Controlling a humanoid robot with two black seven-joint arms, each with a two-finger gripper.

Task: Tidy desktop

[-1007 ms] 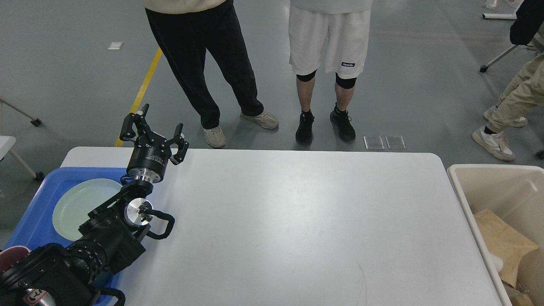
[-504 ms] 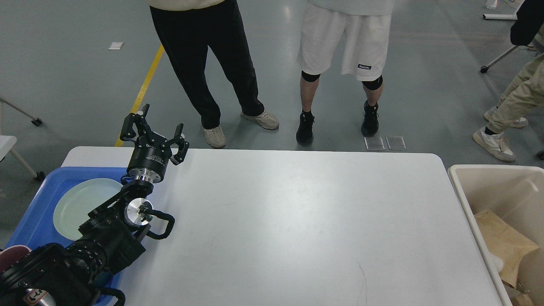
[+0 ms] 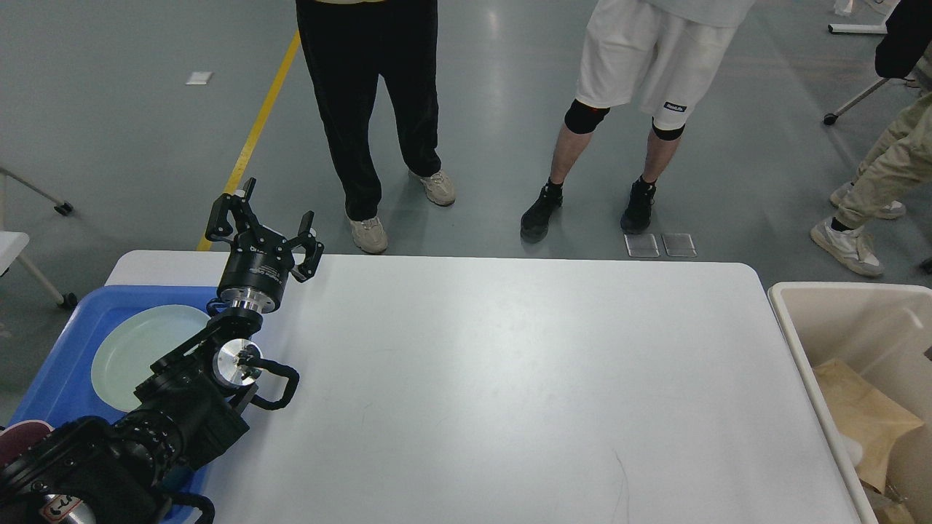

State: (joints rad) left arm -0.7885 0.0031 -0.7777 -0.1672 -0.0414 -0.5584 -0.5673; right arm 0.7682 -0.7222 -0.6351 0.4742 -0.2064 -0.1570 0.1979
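The desktop [image 3: 510,378] is a large plain white tabletop with rounded corners, and its surface is clear except for the blue tray on its left side. My left arm comes in from the lower left and its gripper [image 3: 271,222] points up over the desktop's far left corner, above the edge of the blue tray [image 3: 62,364]. Its two fingers stand apart, open, with nothing between them. My right gripper does not appear in this view.
A pale green plate [image 3: 135,349] lies in the blue tray, with a dark red cup [image 3: 18,440] at the tray's near end. A beige bin [image 3: 837,320] holding brown paper stands at the right. Two people [image 3: 378,109] stand beyond the far edge.
My left arm has not moved. The two people behind the table have stepped; the one in white shorts has shifted to the right.
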